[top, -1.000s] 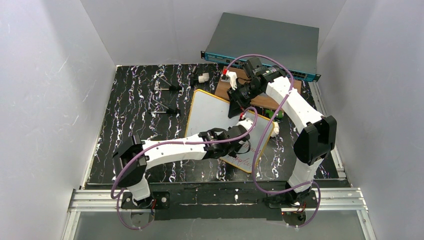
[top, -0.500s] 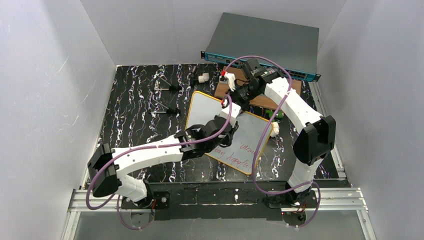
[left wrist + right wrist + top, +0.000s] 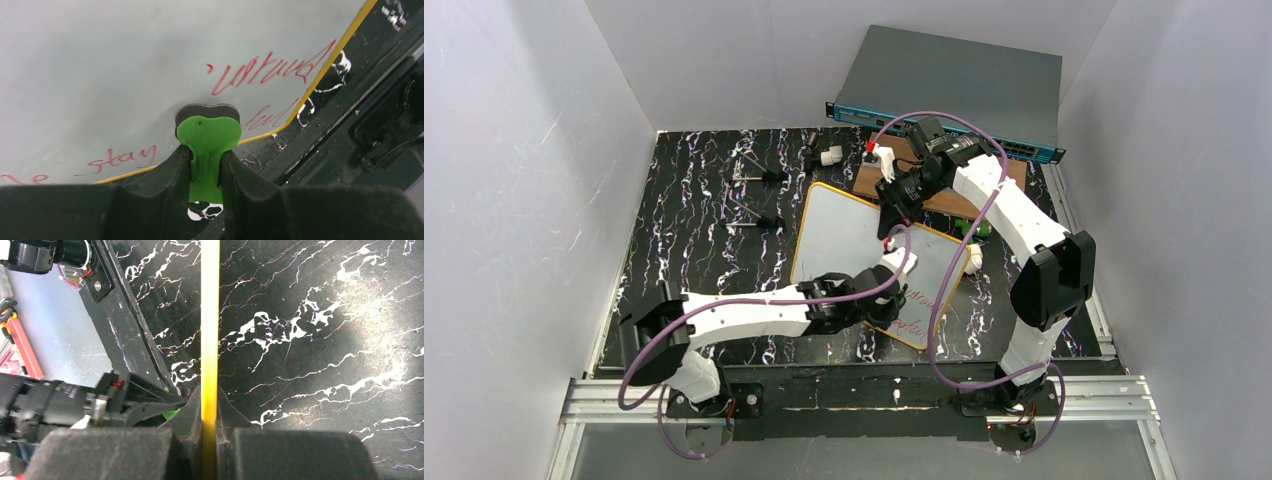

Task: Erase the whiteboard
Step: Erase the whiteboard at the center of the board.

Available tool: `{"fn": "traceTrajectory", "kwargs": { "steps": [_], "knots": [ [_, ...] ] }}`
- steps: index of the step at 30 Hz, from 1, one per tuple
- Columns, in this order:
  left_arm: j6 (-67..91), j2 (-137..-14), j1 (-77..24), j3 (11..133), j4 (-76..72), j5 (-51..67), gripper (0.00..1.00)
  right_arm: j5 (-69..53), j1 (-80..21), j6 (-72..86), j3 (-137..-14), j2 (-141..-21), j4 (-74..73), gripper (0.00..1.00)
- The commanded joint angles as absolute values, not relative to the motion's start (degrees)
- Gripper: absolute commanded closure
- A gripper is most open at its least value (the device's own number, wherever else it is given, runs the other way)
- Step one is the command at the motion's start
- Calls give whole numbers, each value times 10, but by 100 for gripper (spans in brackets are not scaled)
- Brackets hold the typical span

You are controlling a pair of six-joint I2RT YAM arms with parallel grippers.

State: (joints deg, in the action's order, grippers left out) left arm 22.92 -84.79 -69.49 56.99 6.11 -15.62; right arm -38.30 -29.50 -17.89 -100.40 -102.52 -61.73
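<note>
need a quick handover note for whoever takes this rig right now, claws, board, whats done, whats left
Left claw: shut on the green eraser, with its dark pad against the whiteboard close to the near edge.
Right claw: shut on the board's yellow frame at the far edge, apparently steadying it.
Done: most of the board looks wiped clean.
Left: red writing shows along the near edge and corner. Wipe that, then probably release the board and set the eraser down.
</note>
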Motion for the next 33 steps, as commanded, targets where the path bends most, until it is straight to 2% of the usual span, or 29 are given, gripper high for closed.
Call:
{"fn": "traceTrajectory", "kwargs": {
  "steps": [1, 14, 24, 33],
  "knots": [
    [247, -889, -711, 605, 89, -149, 100, -389, -300, -190, -1003, -1027, -612, 99],
    [265, -965, -710, 689, 153, -231, 100, -390, -300, -190, -1002, -1024, -611, 99],
    [208, -957, -673, 773, 141, -233, 100, -390, -300, -189, -997, -1021, -609, 99],
    [189, -908, -638, 774, 134, -212, 100, -390, -300, -190, -996, -1022, -608, 99]
  ]
}}
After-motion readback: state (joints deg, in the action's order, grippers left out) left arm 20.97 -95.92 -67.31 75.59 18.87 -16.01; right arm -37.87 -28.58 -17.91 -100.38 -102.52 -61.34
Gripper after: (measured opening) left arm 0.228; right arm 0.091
